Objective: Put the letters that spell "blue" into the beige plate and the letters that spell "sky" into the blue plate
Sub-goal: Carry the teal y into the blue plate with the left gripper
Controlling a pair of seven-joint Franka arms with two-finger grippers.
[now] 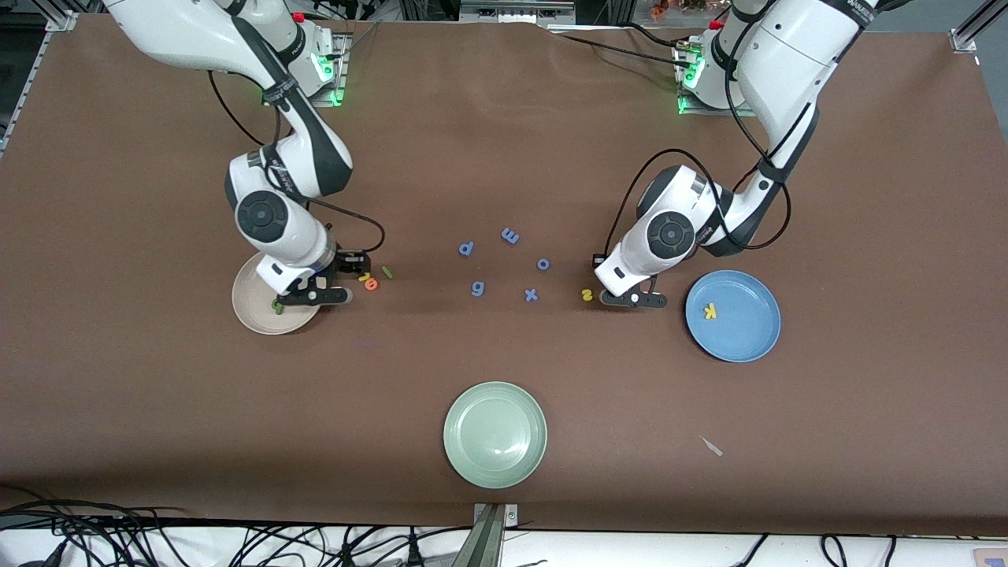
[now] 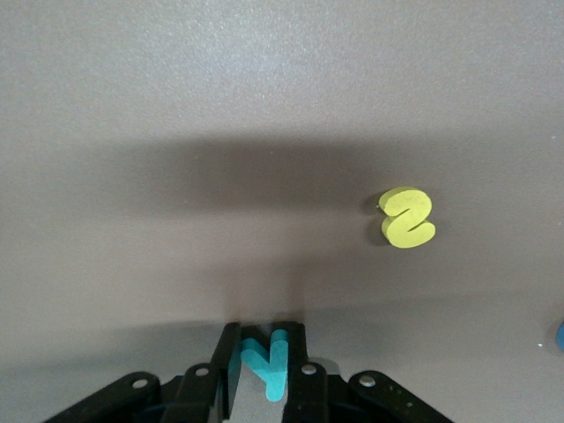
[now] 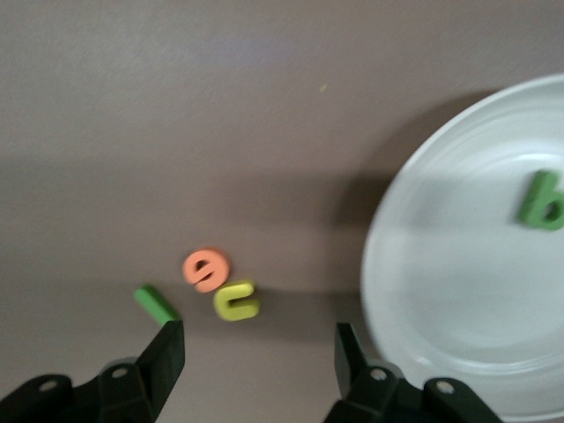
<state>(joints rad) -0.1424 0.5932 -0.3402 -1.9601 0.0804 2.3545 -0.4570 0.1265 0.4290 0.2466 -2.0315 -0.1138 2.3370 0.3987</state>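
From the front, the left hand point(image 1: 634, 299) sits low between the yellow s point(image 1: 586, 294) and the blue plate point(image 1: 748, 340) holding the yellow k point(image 1: 709, 311); five periwinkle letters point(image 1: 509, 235) lie mid-tabletop point(image 1: 504, 118), a pale green plate point(image 1: 465, 453) at their six o'clock. The left wrist view shows that hand's fingers point(image 2: 231, 357) clamped on the teal y point(image 2: 268, 359). The right wrist view shows the right hand point(image 3: 257, 352) spread apart beside the beige plate point(image 3: 441, 352) holding the dark green b point(image 3: 543, 202), with the orange e point(image 3: 206, 269), yellow u point(image 3: 236, 300) and green l point(image 3: 155, 303) just outside the rim.

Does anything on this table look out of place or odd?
One thing: a small pale scrap lies on the brown table, nearer the front camera than the blue plate. It is no letter and looks like stray litter.
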